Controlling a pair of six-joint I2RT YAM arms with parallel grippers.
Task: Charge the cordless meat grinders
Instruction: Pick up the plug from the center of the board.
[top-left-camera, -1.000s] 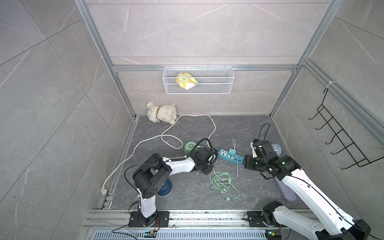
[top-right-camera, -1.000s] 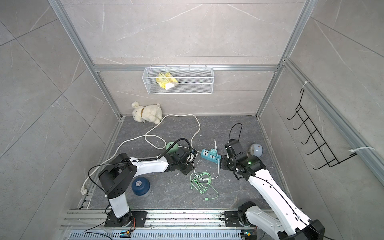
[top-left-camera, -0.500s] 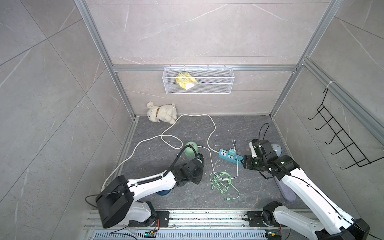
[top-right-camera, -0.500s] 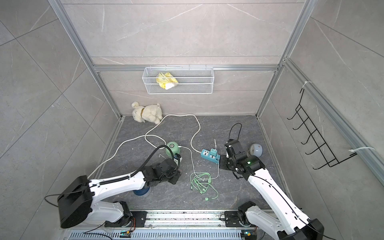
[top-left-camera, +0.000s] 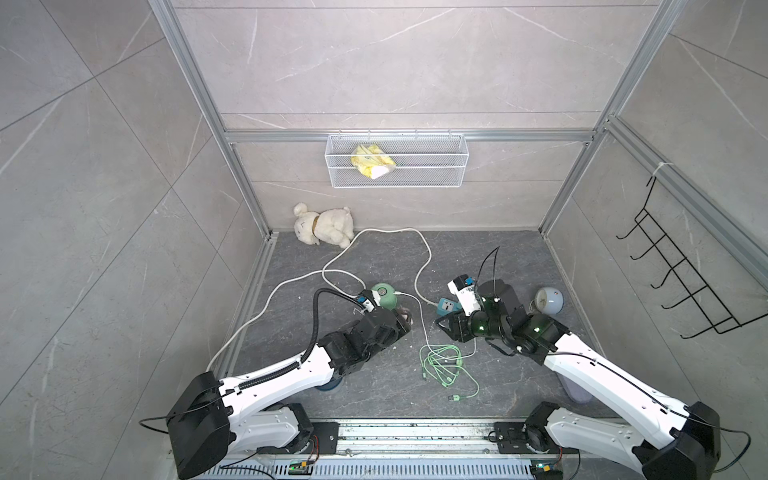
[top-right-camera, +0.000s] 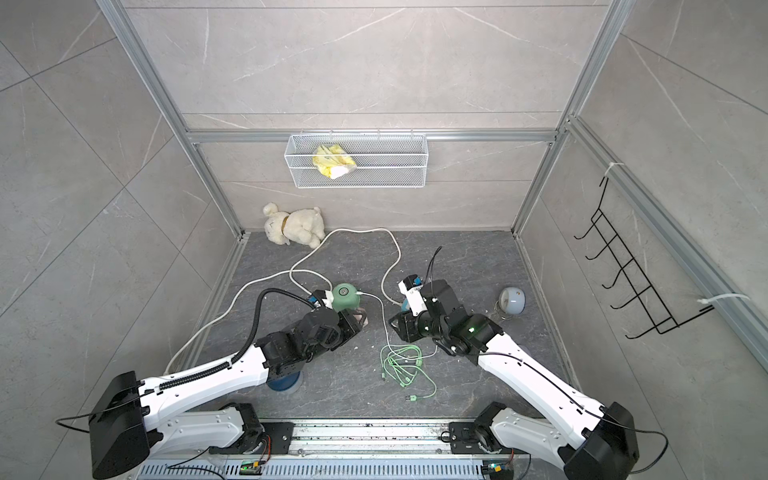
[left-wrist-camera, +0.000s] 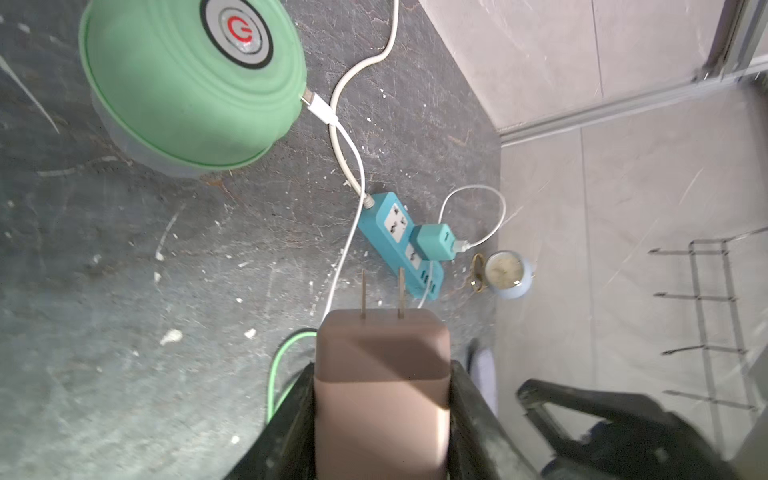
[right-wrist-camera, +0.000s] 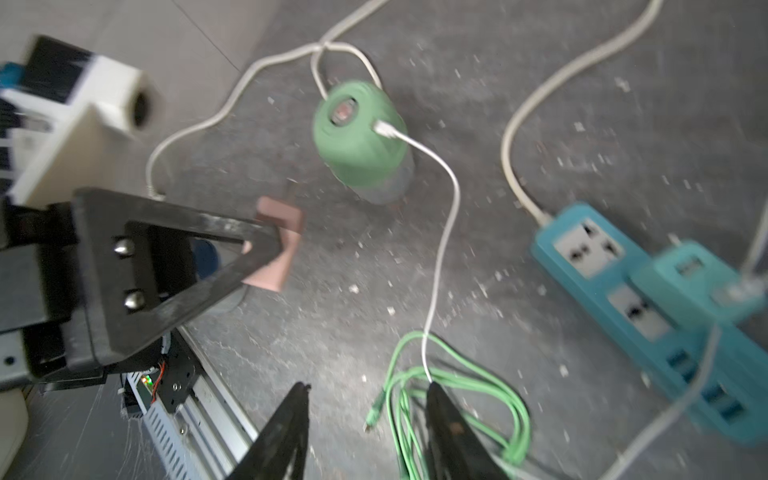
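I have the left gripper (left-wrist-camera: 382, 368) clamped on the pink-brown cube charger (left-wrist-camera: 380, 336). Its two prongs point forward at the teal power strip (left-wrist-camera: 376, 228), which lies ahead and apart from them. The right gripper (right-wrist-camera: 369, 388) hangs with its jaws apart and nothing between them, high above the surface.

My main worry is the plug-in. The strip lies loose on the surface, so a slanted push would likely shove it instead of seating the prongs. The free socket sits right beside the teal cube charger (left-wrist-camera: 434, 245) plugged into the strip, which leaves little room for error. The charger could also pivot in the grip.

The thin white cable (left-wrist-camera: 319, 109) runs from the mint green grinder (left-wrist-camera: 187, 83), ahead and to one side of the left gripper, back past the charger. A snag there could pull its plug out or tip the grinder. The navy blue grinder (top-right-camera: 284, 382) sits behind the left gripper, mostly hidden under that arm, where a low sweep could knock it. The two grippers are also near each other and could clash.

Count:
- two grinders
- two cube chargers
- one power strip
- one thin white cable
- one thick white cord (top-left-camera: 386, 230)
- one green coil
- one grey-white globe (top-left-camera: 549, 300)
- one plush toy (top-left-camera: 324, 226)
- one wire basket (top-left-camera: 436, 174) holding one yellow packet (top-left-camera: 372, 160)
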